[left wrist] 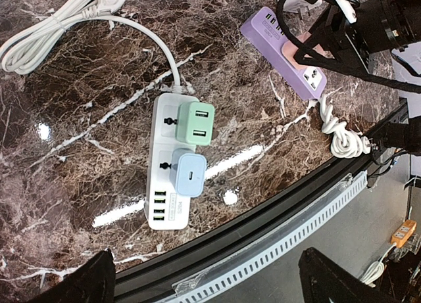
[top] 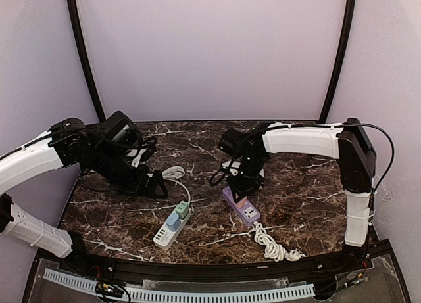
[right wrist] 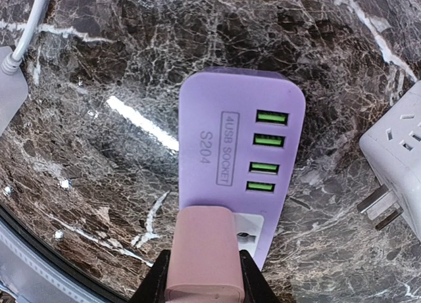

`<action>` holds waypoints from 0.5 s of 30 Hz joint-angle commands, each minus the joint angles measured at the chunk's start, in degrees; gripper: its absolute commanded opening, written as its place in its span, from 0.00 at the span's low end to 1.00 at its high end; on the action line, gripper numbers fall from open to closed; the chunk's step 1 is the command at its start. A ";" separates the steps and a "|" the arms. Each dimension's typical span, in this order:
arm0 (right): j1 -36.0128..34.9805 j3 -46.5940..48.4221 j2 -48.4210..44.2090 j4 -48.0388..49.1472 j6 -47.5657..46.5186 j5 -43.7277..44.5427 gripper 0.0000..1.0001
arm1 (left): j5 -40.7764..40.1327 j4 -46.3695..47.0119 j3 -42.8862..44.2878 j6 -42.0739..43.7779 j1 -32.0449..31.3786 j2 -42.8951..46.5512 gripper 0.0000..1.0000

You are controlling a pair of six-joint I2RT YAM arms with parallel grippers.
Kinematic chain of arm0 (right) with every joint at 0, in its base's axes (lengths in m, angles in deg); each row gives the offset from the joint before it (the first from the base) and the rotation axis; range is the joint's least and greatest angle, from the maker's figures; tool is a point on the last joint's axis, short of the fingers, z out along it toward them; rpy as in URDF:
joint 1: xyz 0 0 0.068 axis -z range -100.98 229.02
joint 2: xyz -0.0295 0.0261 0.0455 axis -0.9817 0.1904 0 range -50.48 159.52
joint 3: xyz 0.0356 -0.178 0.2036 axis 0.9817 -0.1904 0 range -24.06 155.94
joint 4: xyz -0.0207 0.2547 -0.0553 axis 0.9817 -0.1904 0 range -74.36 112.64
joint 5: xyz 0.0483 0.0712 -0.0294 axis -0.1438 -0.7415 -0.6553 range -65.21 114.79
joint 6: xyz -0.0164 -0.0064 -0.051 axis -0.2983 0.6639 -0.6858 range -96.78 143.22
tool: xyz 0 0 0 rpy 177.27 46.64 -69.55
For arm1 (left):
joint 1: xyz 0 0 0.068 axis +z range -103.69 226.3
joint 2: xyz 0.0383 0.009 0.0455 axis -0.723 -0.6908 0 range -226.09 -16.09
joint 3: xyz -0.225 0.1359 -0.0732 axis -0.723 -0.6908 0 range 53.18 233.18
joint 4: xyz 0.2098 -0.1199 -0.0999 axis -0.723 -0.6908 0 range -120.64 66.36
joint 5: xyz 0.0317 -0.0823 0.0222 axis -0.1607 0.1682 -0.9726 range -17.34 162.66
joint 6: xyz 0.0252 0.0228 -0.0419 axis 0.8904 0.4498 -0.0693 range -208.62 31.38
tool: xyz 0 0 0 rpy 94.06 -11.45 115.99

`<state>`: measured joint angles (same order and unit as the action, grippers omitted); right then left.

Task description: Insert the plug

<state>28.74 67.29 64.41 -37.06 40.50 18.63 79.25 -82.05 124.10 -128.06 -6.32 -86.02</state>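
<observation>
My left hand (top: 156,183) is wide open and empty, back-left of the white power strip (left wrist: 168,185). Green adapter (left wrist: 196,123) and blue adapter (left wrist: 188,174) are plugged into it. My right hand (right wrist: 200,280) is clamped on the pink plug (right wrist: 200,250) at the purple power strip (right wrist: 240,139) socket end; can't tell if seated. Open gap between the strips. Coiled white cable (top: 275,245) lies near the front edge. Dark marble desk (top: 296,185), lilac walls (top: 210,53).

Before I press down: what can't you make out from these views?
Pink plug prongs: right wrist view, hidden under its body; seating in purple strip unclear.
Right gripper fingers: same view, cut off by bottom edge.
White adapter: same view, cut off by right edge.
</observation>
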 commanded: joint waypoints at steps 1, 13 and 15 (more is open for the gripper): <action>-0.43 1.84 2.49 -1.09 1.30 3.33 0.00 | -0.62 -0.40 -0.65 0.20 0.24 0.78 0.97; -2.02 2.03 4.29 -1.34 4.89 4.63 0.00 | -0.50 -0.94 0.56 1.03 0.19 -0.68 0.97; -2.46 1.91 4.65 -1.38 5.43 5.02 0.00 | -0.46 -1.04 0.95 1.29 0.19 -1.07 0.97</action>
<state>27.39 69.22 65.90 -38.73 43.62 21.10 79.20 -82.07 124.12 -127.93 -6.32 -86.40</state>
